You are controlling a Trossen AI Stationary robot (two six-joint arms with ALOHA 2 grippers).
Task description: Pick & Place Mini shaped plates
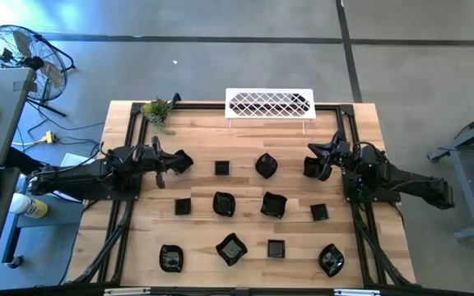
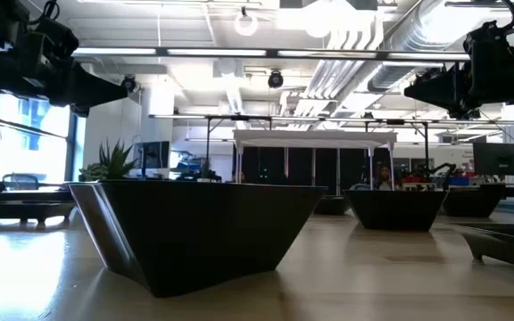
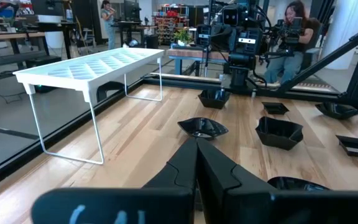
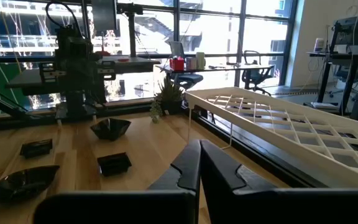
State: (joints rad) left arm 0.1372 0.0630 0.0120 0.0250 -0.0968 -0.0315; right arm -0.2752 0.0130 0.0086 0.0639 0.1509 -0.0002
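Note:
Several small glossy black plates lie flat and scattered on the wooden table, among them a square one, a wavy one and a leaf-like one. My left gripper hovers above the table's left side, shut and empty, pointing toward the table's right edge. My right gripper hovers on the right side, shut and empty, pointing left. A black plate lies on the table under the right gripper. In the low view both arms hang high above the plates.
A white lattice wire rack stands on thin legs at the table's far edge. A small green plant sits at the far left corner. Black frame rails run along the table's sides. A person sits beyond the table.

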